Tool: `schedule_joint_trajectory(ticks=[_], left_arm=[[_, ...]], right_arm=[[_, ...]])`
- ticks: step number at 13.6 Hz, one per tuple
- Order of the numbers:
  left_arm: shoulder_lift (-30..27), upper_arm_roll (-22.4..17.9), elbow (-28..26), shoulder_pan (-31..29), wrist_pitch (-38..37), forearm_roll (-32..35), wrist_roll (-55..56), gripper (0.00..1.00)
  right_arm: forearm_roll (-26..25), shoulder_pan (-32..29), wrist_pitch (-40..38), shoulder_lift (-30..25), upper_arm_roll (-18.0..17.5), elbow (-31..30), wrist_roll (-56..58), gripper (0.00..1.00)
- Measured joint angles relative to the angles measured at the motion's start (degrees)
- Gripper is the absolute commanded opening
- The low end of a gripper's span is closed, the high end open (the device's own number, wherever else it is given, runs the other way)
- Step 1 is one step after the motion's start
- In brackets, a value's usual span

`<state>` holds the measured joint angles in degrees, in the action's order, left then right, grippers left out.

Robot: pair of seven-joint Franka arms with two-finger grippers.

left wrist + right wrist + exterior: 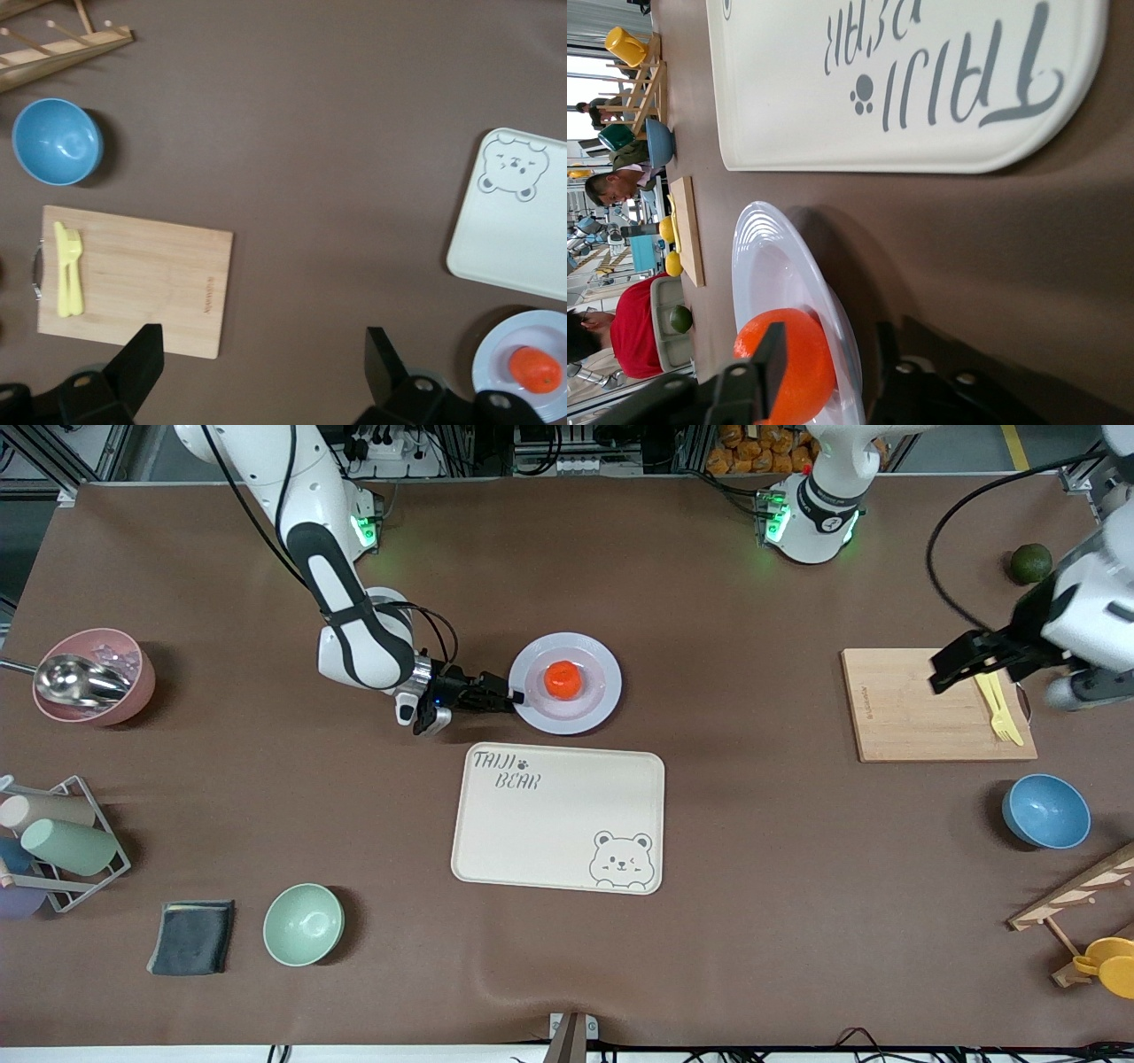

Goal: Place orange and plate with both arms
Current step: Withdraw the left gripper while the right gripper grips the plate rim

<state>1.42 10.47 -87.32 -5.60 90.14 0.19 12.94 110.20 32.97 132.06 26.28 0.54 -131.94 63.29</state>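
The pale lavender plate [603, 661] lies on the table just farther from the front camera than the bear tray. The orange [563, 680] sits in its centre. My right gripper [511, 698] is low at the plate's rim on the right arm's side. In the right wrist view my right gripper [830, 356] is open, one finger above the rim by the orange [804, 365] and one below the plate [764, 258]. My left gripper [952, 662] hangs open and empty over the cutting board's edge. The left wrist view shows the plate [496, 356] and orange [535, 368] far off.
The cream bear tray [558, 819] lies just nearer the camera than the plate. A wooden cutting board [921, 708] with yellow cutlery, a blue bowl [1045, 810] and a dark green fruit [1030, 562] are at the left arm's end. A pink bowl [93, 677], mint bowl [303, 924] and cup rack [53, 850] are at the right arm's end.
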Motion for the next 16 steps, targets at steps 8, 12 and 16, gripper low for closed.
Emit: schedule_joint_trajectory(ticks=[8,12,16], left_arm=[[-0.6,-1.7,-0.5,1.2,-0.9,0.0,-1.0,1.0],[-0.5,-1.7,-1.0,1.2,-0.9,0.0,-1.0,1.0],[-0.5,-1.7,-1.2,1.2,-0.9,0.0,-1.4,1.0]], right_arm=[[5.4,3.0,-0.7,-0.7,0.0,0.1,0.5,0.0],[6.7,1.6,-7.2,-0.7,0.7,0.0,0.3,0.0],[7.0,-1.4,-14.3,-0.8,0.9,-1.2,0.2,0.0]])
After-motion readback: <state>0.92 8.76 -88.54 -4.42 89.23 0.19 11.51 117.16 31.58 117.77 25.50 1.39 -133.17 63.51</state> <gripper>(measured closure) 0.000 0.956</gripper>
